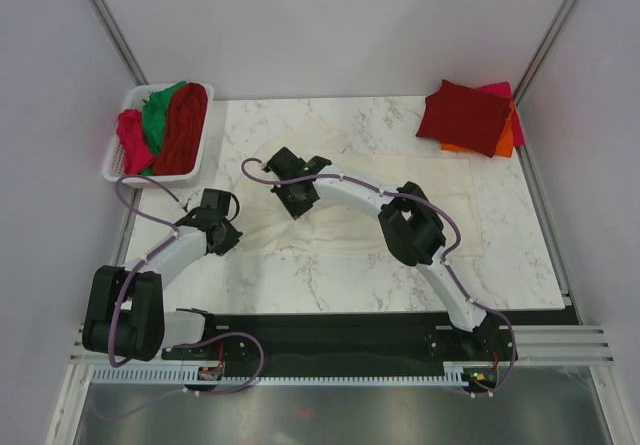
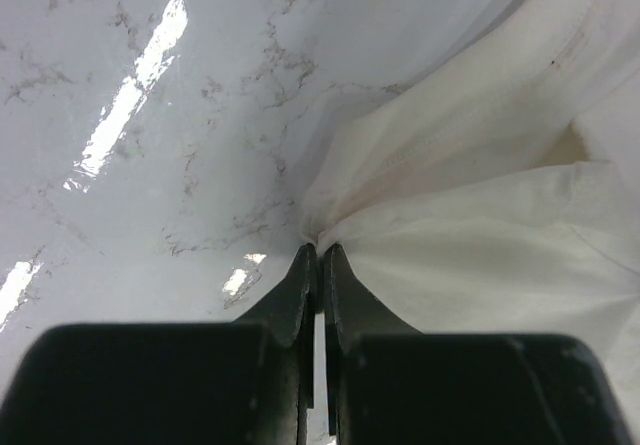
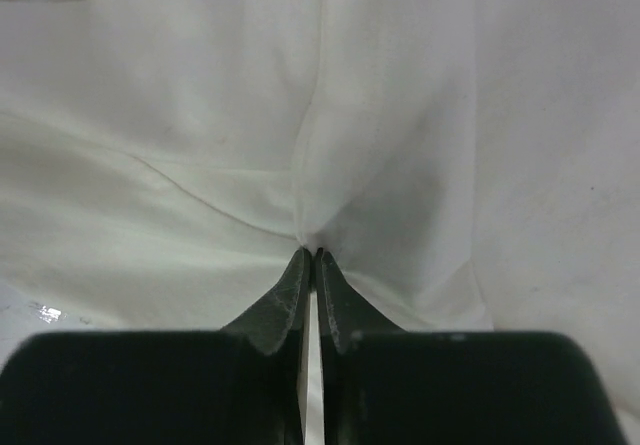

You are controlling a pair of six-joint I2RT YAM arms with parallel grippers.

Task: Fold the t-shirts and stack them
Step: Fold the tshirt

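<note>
A white t-shirt lies spread on the marble table, hard to tell from the pale top. My left gripper is shut on its near left edge; in the left wrist view the cloth bunches at the closed tips. My right gripper is shut on the shirt further in; in the right wrist view the fabric puckers into the pinched tips. A stack of folded shirts, dark red over orange and pink, lies at the far right corner.
A white basket at the far left holds crumpled red, green and pink shirts. Grey walls stand on both sides. A black strip and metal rail run along the near edge.
</note>
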